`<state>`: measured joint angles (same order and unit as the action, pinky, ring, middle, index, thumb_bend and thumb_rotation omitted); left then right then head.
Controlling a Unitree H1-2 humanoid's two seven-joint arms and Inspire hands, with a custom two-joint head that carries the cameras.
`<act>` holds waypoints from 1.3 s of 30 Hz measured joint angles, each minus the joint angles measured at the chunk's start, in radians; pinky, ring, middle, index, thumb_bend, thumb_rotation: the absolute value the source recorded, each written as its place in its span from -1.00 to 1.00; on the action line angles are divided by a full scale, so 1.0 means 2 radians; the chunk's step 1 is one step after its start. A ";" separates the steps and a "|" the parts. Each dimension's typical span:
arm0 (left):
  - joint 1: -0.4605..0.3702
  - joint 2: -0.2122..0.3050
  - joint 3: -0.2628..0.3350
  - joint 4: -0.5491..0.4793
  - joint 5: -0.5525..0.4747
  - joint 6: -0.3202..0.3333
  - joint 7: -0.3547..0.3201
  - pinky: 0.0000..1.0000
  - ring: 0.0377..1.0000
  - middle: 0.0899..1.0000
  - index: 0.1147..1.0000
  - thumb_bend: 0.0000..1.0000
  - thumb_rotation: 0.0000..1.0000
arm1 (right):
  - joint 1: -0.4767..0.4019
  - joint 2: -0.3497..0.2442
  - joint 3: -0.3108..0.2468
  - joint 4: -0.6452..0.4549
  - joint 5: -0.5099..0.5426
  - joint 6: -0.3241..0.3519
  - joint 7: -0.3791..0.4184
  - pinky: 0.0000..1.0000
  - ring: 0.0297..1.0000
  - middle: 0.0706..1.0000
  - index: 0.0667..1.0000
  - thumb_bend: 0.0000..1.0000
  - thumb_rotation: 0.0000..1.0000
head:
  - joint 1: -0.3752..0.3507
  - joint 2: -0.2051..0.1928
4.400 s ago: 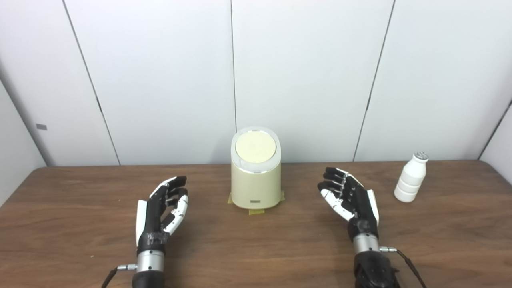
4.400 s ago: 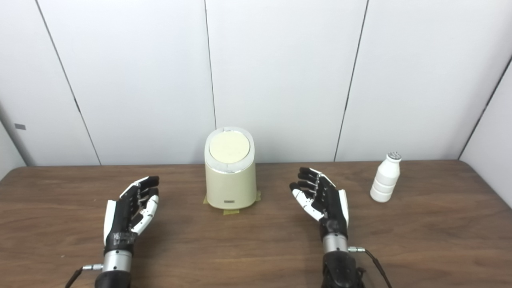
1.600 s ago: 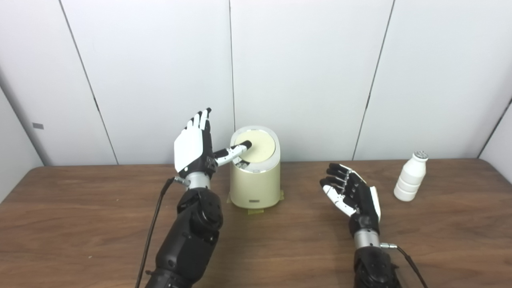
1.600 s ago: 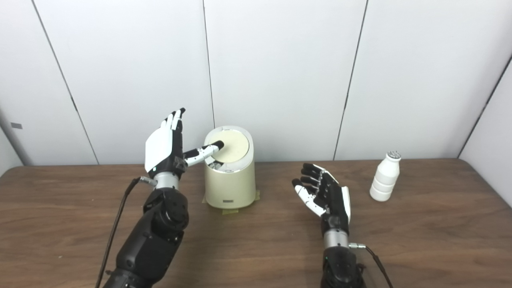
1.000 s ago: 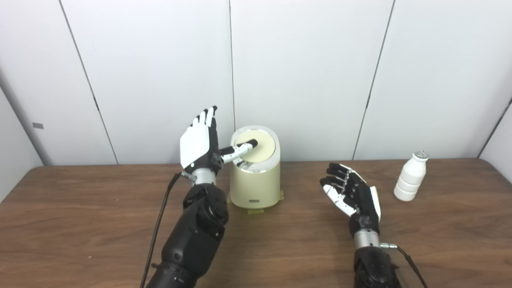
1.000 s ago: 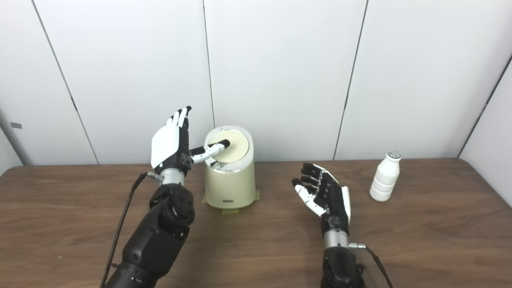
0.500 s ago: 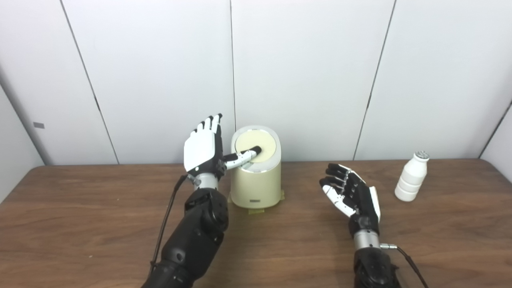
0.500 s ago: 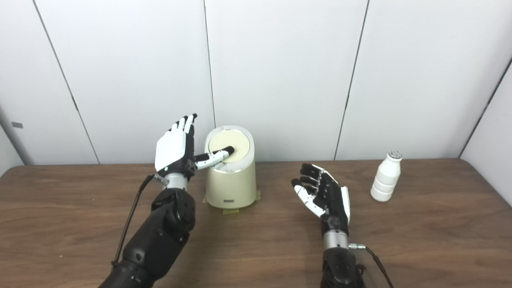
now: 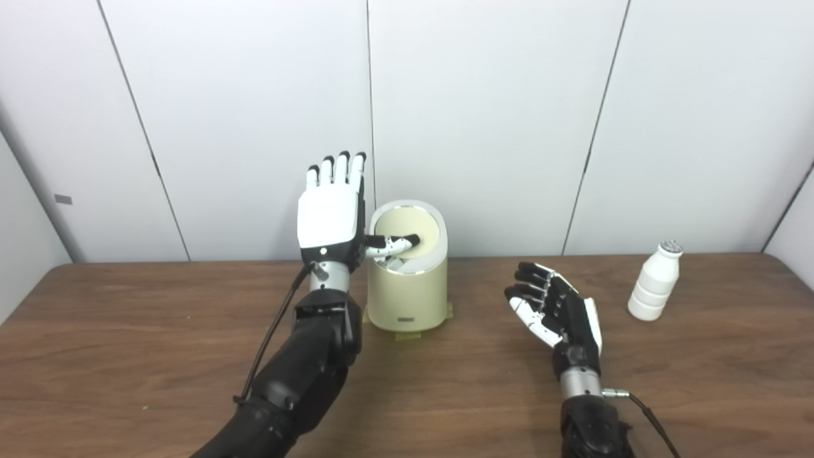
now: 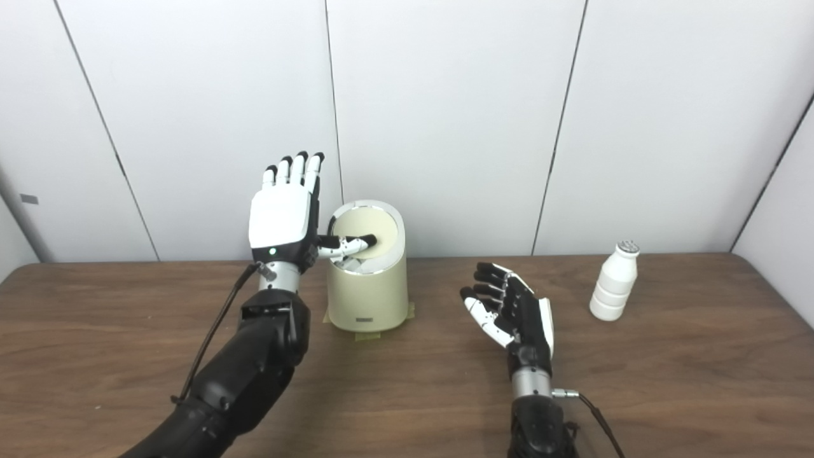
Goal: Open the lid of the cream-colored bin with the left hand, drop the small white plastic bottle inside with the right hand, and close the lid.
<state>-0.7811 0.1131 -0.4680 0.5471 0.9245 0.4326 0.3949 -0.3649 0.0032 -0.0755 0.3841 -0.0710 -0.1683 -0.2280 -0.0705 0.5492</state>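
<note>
The cream-colored bin (image 9: 407,289) stands at the back middle of the table, its round lid (image 9: 416,227) pushed in at a tilt. My left hand (image 9: 331,213) is raised just left of the bin, open, fingers pointing up, with its thumb (image 9: 394,243) stretched across onto the front part of the lid. The small white plastic bottle (image 9: 652,280) stands upright at the far right. My right hand (image 9: 554,312) hovers open, palm facing left, between bin and bottle, holding nothing.
Yellow tape tabs (image 9: 407,335) mark the bin's foot on the brown table (image 9: 127,356). White wall panels (image 9: 483,114) rise directly behind the bin and bottle. A black cable (image 9: 270,331) hangs from the left wrist.
My left hand has risen from the table to the bin, turned its back toward the camera, and slid its thumb further over the lid. The right hand barely moved.
</note>
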 measured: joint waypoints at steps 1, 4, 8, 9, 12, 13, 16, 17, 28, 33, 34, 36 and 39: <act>0.001 0.000 0.004 -0.001 -0.002 -0.002 -0.001 1.00 1.00 1.00 1.00 0.65 0.14 | 0.000 0.000 0.000 0.000 0.000 0.000 0.000 0.22 0.34 0.37 0.33 -0.47 -0.57 | 0.000 0.001; 0.008 -0.003 0.027 -0.005 -0.029 -0.011 -0.009 1.00 1.00 1.00 1.00 0.40 0.91 | 0.000 0.001 0.000 -0.001 0.000 0.001 0.000 0.21 0.34 0.36 0.33 -0.47 -0.53 | 0.000 0.001; 0.029 -0.012 0.049 -0.013 -0.056 -0.012 -0.012 1.00 1.00 1.00 1.00 0.43 1.00 | 0.001 0.002 0.000 -0.003 0.001 0.001 0.000 0.22 0.34 0.36 0.32 -0.47 -0.55 | 0.001 0.001; 0.033 -0.012 0.050 -0.018 -0.058 -0.010 -0.019 1.00 1.00 1.00 1.00 0.44 1.00 | 0.001 0.002 0.000 -0.003 0.001 0.001 0.000 0.23 0.35 0.37 0.33 -0.49 -0.57 | 0.001 0.001; 0.036 -0.013 0.056 -0.041 -0.063 -0.007 -0.036 1.00 1.00 1.00 1.00 0.48 1.00 | 0.001 0.001 0.000 -0.003 0.001 0.001 0.000 0.21 0.35 0.37 0.34 -0.49 -0.58 | 0.001 0.001; 0.036 -0.014 0.062 -0.050 -0.070 -0.008 -0.040 1.00 1.00 1.00 1.00 0.49 1.00 | 0.001 0.001 0.000 -0.003 0.001 0.001 0.000 0.21 0.34 0.37 0.34 -0.48 -0.58 | 0.002 0.000; 0.036 -0.025 0.087 -0.075 -0.100 -0.011 -0.045 1.00 1.00 1.00 1.00 0.45 1.00 | 0.001 0.001 0.000 -0.004 0.001 0.003 0.000 0.20 0.34 0.37 0.34 -0.48 -0.58 | 0.002 0.000; 0.036 -0.029 0.094 -0.085 -0.111 -0.013 -0.048 1.00 1.00 1.00 1.00 0.41 1.00 | 0.001 0.001 0.000 -0.004 0.000 0.003 0.000 0.20 0.34 0.37 0.34 -0.49 -0.58 | 0.002 -0.002; 0.084 -0.050 0.175 -0.211 -0.289 -0.215 -0.061 0.47 0.67 0.68 0.68 -0.44 0.83 | 0.001 0.001 0.001 -0.005 -0.001 0.003 0.000 0.22 0.35 0.37 0.33 -0.47 -0.53 | 0.002 -0.001; 0.141 -0.054 0.204 -0.280 -0.379 -0.242 -0.101 0.44 0.61 0.60 0.58 -0.60 0.55 | 0.002 0.002 0.000 -0.004 0.004 0.002 0.001 0.24 0.35 0.36 0.32 -0.46 -0.55 | 0.008 -0.005; 0.154 -0.053 0.207 -0.286 -0.392 -0.245 -0.107 0.46 0.62 0.61 0.59 -0.61 0.56 | 0.002 0.002 -0.001 -0.004 0.005 0.002 0.001 0.24 0.35 0.36 0.31 -0.45 -0.54 | 0.007 -0.006; 0.188 -0.052 0.211 -0.300 -0.412 -0.246 -0.122 0.48 0.63 0.62 0.60 -0.63 0.54 | 0.002 0.002 -0.002 -0.004 0.008 0.002 0.001 0.23 0.35 0.35 0.30 -0.46 -0.59 | 0.008 -0.005; 0.225 -0.049 0.219 -0.318 -0.422 -0.247 -0.130 0.48 0.62 0.61 0.58 -0.60 0.50 | 0.002 0.002 -0.002 -0.004 0.014 0.001 0.002 0.25 0.35 0.35 0.30 -0.45 -0.60 | 0.008 -0.005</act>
<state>-0.3308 0.0150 -0.0303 -0.0897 0.0796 -0.0624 0.1350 -0.3618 0.0067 -0.0804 0.3768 -0.0427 -0.1659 -0.2233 -0.0552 0.5384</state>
